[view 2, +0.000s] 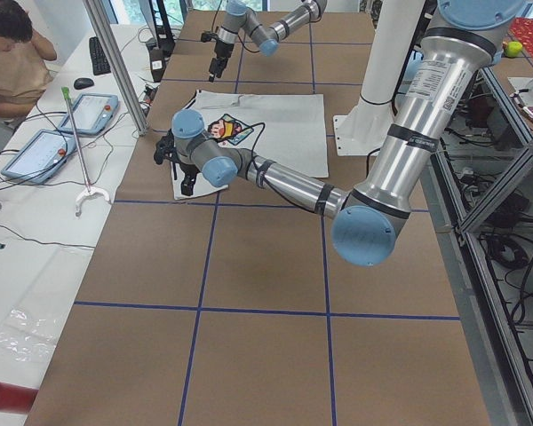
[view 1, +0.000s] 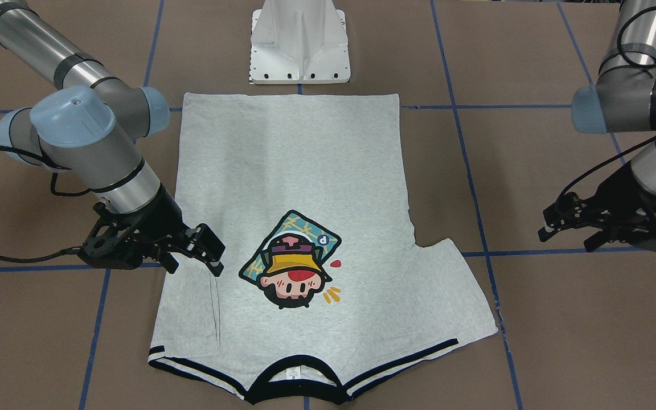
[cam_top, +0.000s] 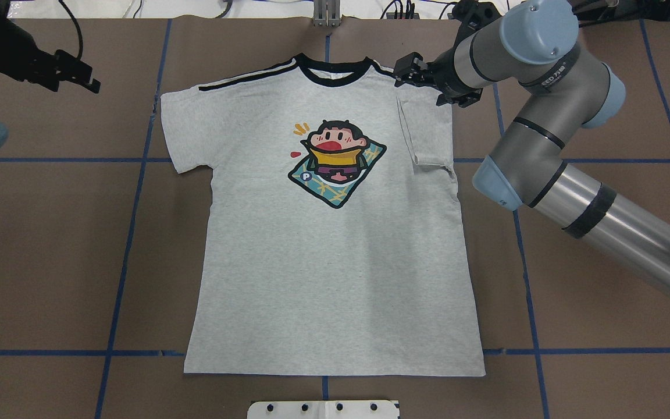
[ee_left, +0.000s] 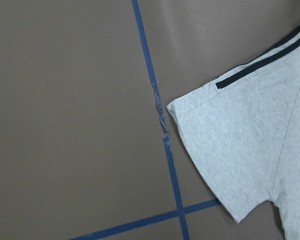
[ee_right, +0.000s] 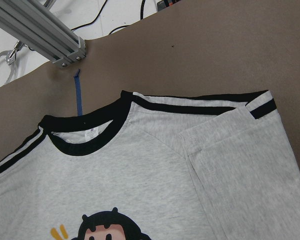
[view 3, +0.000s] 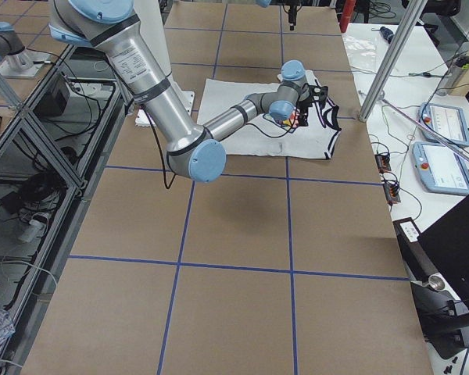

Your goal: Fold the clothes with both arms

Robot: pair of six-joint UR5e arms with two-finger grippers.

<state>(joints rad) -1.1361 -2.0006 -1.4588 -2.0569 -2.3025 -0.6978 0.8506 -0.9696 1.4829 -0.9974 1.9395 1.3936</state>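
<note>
The grey T-shirt (cam_top: 335, 262) lies flat and face up on the brown table, its black collar (cam_top: 330, 74) at the far edge. It also shows in the front view (view 1: 288, 171). The sleeve on my right side (cam_top: 428, 131) is folded inward over the body, also seen in the right wrist view (ee_right: 245, 165). The other sleeve (cam_top: 186, 128) lies spread out, also seen in the left wrist view (ee_left: 250, 145). My right gripper (view 1: 220, 259) (cam_top: 407, 73) hovers open and empty over the folded sleeve's shoulder. My left gripper (view 1: 544, 224) (cam_top: 92, 78) is open and empty, off the shirt, beyond the spread sleeve.
The white pedestal (view 1: 299, 45) stands at the shirt's hem side. Blue tape lines (cam_top: 131, 233) cross the table. An aluminium frame post (ee_right: 40, 30) rises beyond the collar. A person (view 2: 13, 53) sits at a side desk with tablets (view 2: 40, 151).
</note>
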